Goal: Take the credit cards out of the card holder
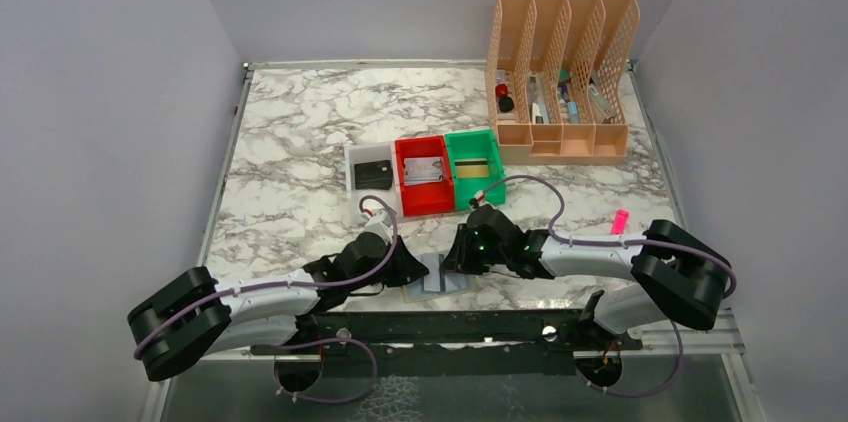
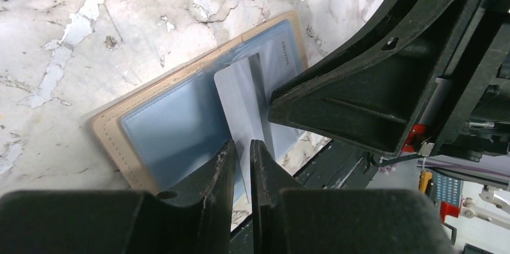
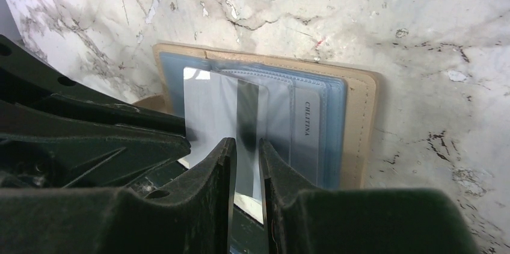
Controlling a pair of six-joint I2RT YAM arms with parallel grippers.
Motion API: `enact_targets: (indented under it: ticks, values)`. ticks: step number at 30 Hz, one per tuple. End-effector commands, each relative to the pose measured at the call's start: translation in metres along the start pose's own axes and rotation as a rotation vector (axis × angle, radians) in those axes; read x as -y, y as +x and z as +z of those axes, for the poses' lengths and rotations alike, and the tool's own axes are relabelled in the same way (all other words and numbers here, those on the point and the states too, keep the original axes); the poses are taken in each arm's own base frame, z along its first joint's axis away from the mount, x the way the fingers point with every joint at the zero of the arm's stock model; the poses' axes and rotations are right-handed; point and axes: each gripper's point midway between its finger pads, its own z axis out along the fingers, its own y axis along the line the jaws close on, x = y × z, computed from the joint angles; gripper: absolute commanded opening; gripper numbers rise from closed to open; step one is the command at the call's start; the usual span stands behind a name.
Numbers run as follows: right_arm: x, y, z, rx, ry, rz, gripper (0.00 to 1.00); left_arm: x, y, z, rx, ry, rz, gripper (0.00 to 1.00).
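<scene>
**Silvery card half out of the open holder, both grippers at it**

The marble table point(image 1: 300, 132) carries a white tray point(image 1: 352, 167) well back from the arms, with a black card point(image 1: 372, 175) lying flat in it. The card holder point(image 3: 361, 121) lies open and flat at the table's near edge, between the two arms, blue-grey inside up, its long axis running left to right. The silvery grey card point(image 3: 207, 103) sticks out of a pocket toward the holder's middle, its long axis crossing the holder's, dark stripe showing.

The left gripper point(image 2: 242, 145) is closed to a narrow slot, and the card's near end sits pinched in it. The right gripper point(image 3: 245, 142) is also nearly closed, fingers straddling the card's stripe. One fingertip touches the card's edge, but I cannot tell whether it grips.
</scene>
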Motion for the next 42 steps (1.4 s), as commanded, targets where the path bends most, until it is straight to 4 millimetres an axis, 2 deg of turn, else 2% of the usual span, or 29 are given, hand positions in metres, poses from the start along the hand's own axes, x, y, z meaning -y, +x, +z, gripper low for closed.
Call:
enact_targets:
  ticks: [1,5,21,29,34,38,42]
  values:
    - [0.043,0.033,0.003,-0.104,0.129,-0.002,0.26,0.023,-0.008,-0.003,0.039,0.104,-0.001,0.18]
    - [0.042,0.033,0.002,-0.103,0.13,-0.003,0.26,0.018,-0.003,-0.001,0.018,0.089,-0.014,0.18]
    - [0.042,0.035,0.003,-0.11,0.121,0.001,0.26,0.025,0.002,0.006,-0.012,0.126,-0.046,0.17]
    - [0.042,0.035,0.003,-0.11,0.124,-0.002,0.26,0.033,-0.001,0.005,0.002,0.163,-0.078,0.1]
    - [0.043,0.035,0.003,-0.107,0.126,-0.002,0.26,0.035,-0.002,0.004,0.011,0.181,-0.093,0.0]
    - [0.046,0.03,0.001,-0.084,0.149,-0.002,0.26,0.03,-0.004,0.003,0.032,0.169,-0.097,0.0]
    - [0.053,0.022,-0.003,-0.042,0.199,-0.011,0.26,0.01,-0.001,-0.001,0.042,0.118,-0.124,0.0]
